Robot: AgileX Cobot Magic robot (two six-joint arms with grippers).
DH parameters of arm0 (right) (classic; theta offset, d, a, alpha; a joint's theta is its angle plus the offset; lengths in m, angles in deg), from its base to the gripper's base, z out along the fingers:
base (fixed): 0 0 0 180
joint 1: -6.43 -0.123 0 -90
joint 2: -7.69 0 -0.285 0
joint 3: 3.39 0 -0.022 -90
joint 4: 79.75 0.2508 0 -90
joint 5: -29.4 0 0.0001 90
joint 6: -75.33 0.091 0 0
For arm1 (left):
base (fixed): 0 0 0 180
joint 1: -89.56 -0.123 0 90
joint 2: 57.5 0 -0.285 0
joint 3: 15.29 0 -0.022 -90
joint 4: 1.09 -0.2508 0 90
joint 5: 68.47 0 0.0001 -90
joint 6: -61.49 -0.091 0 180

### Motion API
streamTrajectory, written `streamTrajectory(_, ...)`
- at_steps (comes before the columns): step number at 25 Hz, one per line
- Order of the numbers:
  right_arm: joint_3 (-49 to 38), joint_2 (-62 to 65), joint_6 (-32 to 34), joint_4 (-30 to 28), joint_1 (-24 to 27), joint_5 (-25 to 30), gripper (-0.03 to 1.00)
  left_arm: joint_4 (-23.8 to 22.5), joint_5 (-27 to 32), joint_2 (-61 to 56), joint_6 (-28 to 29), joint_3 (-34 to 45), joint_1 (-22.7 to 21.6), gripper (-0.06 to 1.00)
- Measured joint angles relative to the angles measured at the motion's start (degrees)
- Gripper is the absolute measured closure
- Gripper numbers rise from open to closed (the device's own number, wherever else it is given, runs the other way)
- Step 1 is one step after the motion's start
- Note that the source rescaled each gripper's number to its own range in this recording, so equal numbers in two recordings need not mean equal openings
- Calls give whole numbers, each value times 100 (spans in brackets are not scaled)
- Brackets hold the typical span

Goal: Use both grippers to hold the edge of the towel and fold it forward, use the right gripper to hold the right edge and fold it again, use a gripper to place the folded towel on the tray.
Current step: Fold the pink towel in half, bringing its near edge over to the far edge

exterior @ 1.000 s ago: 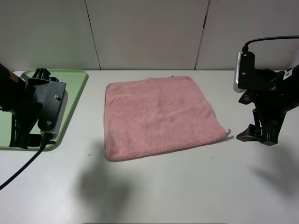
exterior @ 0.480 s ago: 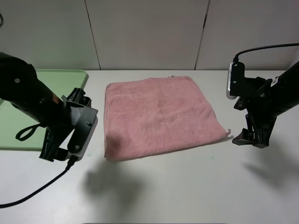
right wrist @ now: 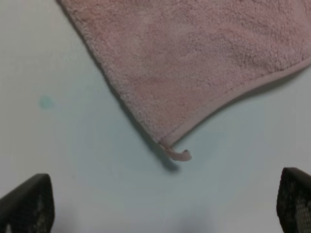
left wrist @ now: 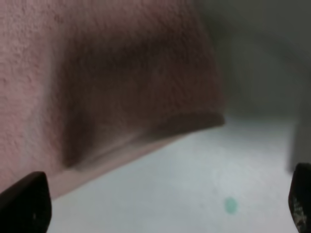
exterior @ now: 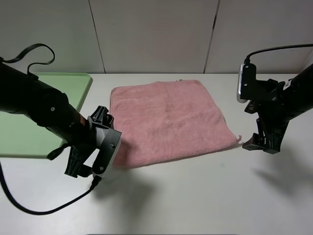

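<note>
The pink towel (exterior: 168, 120) lies flat in the middle of the table. Its near-left corner (left wrist: 121, 97) fills the left wrist view, blurred and in shadow. My left gripper (exterior: 83, 169) hovers open just beside that corner, its fingertips (left wrist: 24, 204) empty. The near-right corner with its loop tag (right wrist: 180, 154) shows in the right wrist view. Just right of that corner my right gripper (exterior: 259, 146) hangs open with nothing in it. The light green tray (exterior: 19, 139) sits at the far left, partly hidden by the left arm.
A white table carries everything, with grey wall panels behind. A black cable (exterior: 44, 210) trails from the left arm across the near-left tabletop. A small green speck (left wrist: 230, 205) marks the table close to the towel's near-left corner.
The left arm has swung from over the tray rightward and nearer, to the towel's near-left corner. The right arm has shifted slightly left toward the towel's near-right corner. Both grippers stay open.
</note>
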Motion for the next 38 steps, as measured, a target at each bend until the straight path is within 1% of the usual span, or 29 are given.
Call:
streamTrajectory(4, 0, -72, 0, 0, 0, -27, -3, 0, -422, 153, -8, 0, 0, -4)
streamTrajectory(7, 0, -116, 0, 0, 0, -105, -3, 0, -571, 272, -60, -2, 47, -4)
streamTrajectory(15, 0, -116, 0, 0, 0, -155, -3, -12, -709, 368, -237, -36, 226, -4)
streamTrajectory(20, 0, -116, 0, 0, 0, -166, -3, -17, -863, 386, -249, -36, 524, -4)
streamTrajectory(24, 0, -116, 0, 0, 0, -166, -3, -17, -863, 393, -263, -36, 705, -3)
streamTrajectory(35, 0, -116, 0, 0, 0, -166, -3, -17, -863, 548, -206, -64, 719, -1)
streamTrajectory(38, 0, -116, 0, 0, 0, -166, -3, 8, -1038, 668, -171, -122, 724, -1)
